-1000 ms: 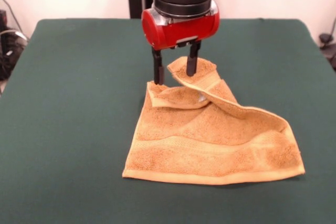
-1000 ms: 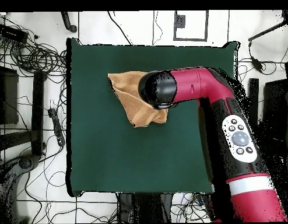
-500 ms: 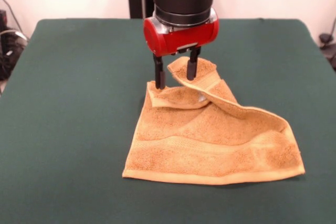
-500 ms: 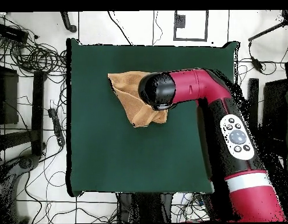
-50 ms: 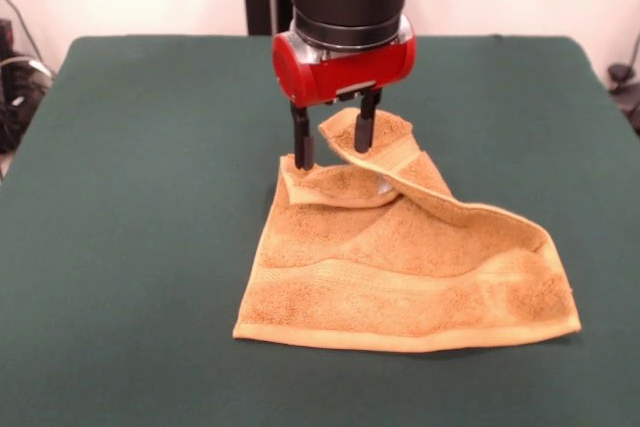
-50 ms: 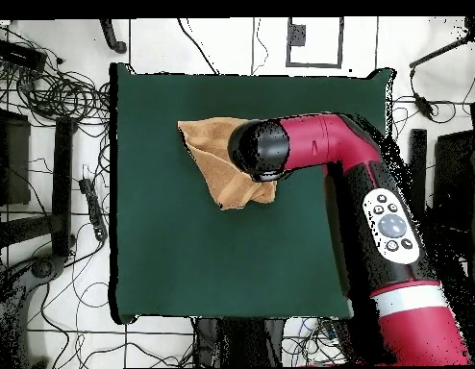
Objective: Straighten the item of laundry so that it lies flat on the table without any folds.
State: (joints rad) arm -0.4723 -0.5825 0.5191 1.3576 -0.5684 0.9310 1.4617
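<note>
The open claw [image 5: 333,143] hovers above the folded-over corner of the towel [image 5: 400,267], which lies just right of centre on the table [image 5: 130,197]. Closing on only the top layer risks dragging the fold tighter.

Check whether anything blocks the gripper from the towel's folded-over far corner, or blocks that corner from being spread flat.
Nothing visible does. The open gripper hovers above the towel's folded far corner, and the table around the towel is bare green cloth.
</note>
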